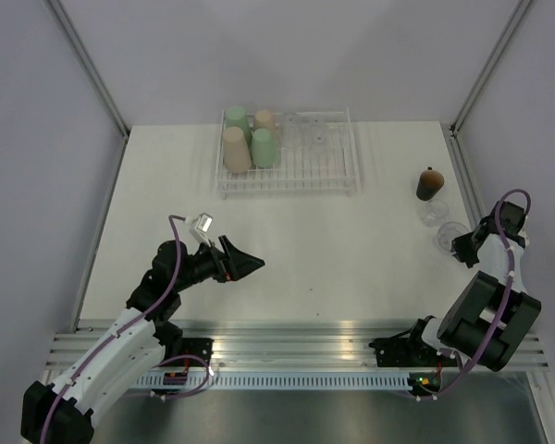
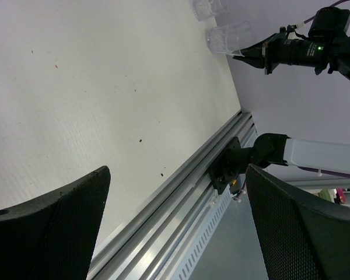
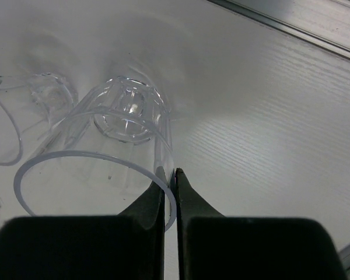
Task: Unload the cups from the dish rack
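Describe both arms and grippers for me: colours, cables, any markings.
Both arms mix white shells with black joints and wrists. A purple cable loops along the left arm and the right arm. The left gripper and right gripper have black wedge-shaped fingers; the left's pads show a fine grid. No markings are legible.

White wire dish rack (image 1: 287,188) sits far middle of the table. Its left end holds four tumblers, two by two: back green tumbler (image 1: 236,117), back beige tumbler (image 1: 265,120), front beige tumbler (image 1: 236,149), front green tumbler (image 1: 264,147). Faint racked clear cups (image 1: 307,135) stand beside them. On the table to the right is the dark brown cup (image 1: 429,183), with the middle clear cup (image 1: 433,213) nearer me. My right pincer (image 3: 169,173) pinches the rim of the nearest clear cup (image 3: 128,111), mouth facing my wrist.
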Available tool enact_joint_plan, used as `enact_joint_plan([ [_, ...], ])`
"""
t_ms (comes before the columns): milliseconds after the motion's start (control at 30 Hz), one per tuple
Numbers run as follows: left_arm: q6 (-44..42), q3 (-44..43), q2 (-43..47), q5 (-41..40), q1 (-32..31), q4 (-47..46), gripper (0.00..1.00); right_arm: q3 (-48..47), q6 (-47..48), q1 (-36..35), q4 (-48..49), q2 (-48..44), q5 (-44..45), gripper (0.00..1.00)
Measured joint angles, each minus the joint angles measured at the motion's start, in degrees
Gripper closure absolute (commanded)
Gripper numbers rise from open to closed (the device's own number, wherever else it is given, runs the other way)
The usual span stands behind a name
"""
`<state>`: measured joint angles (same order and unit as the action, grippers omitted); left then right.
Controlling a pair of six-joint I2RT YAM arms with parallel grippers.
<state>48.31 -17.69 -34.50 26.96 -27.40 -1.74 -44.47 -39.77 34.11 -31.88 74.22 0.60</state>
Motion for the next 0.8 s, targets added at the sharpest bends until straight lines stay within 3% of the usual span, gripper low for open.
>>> enact_joint_plan([
  [233,0.0,0.0,-0.63,-0.48,0.0,0.0,0.0,0.98,0.66,0.79,2.56,0.04,-7.43,0.79],
  [333,0.0,0.0,-1.03,-0.5,0.0,0.02,0.0,0.98,0.81,0.79,3.61,-0.31,-9.73,0.64],
  [367,0.0,0.0,-1.14,-0.5,0.0,0.02,0.0,0.98,0.83,0.79,3.87,-0.5,-10.1,0.54],
  [467,0.0,0.0,-1.29,-0.52,0.0,0.02,0.0,0.98,0.83,0.81,4.04,-1.99,-11.02,0.4],
  [800,0.0,0.0,-1.2,-0.52,0.0,0.02,0.0,1.03,0.94,0.85,2.6,-8.83,-12.94,0.35],
])
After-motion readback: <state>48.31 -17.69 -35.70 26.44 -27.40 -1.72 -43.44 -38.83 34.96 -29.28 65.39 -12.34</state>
